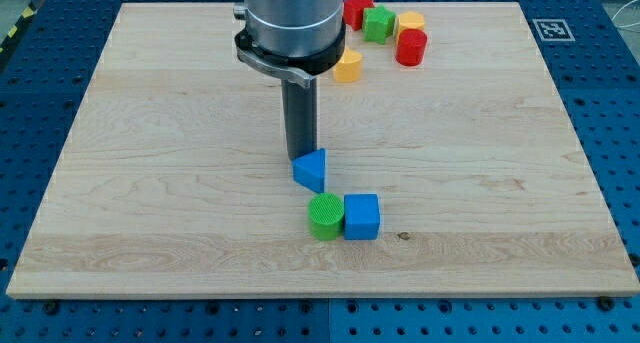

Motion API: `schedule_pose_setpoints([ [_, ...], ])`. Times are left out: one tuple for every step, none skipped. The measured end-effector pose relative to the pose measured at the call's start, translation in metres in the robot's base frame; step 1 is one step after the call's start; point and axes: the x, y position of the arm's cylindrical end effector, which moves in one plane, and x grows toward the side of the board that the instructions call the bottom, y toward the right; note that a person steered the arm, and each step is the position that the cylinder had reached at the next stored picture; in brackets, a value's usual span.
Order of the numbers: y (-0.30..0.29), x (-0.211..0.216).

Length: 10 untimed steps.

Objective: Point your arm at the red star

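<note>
The red star [356, 8] lies at the view's top, just right of the arm's body, partly hidden by it. My tip [301, 161] rests on the board near the middle, touching the top-left of a blue triangle [312, 170]. The tip is far below the red star. Next to the star sit a green star [378, 24], a yellow block [409, 24] and a red cylinder [411, 47]. A yellow heart-shaped block [347, 67] lies just right of the arm's collar.
A green cylinder [326, 217] and a blue cube [362, 217] sit side by side, touching, below the blue triangle. The wooden board [150, 183] lies on a blue perforated table; a marker tag [552, 29] is at its top right corner.
</note>
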Motion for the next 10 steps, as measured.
schedule_pose_setpoints([
  [0.0,0.018],
  [0.0,0.037],
  [-0.008,0.034],
  [-0.03,0.01],
  [-0.041,-0.016],
  [-0.048,-0.045],
  [-0.05,-0.072],
  [-0.051,-0.093],
  [-0.051,-0.117],
  [-0.051,-0.137],
])
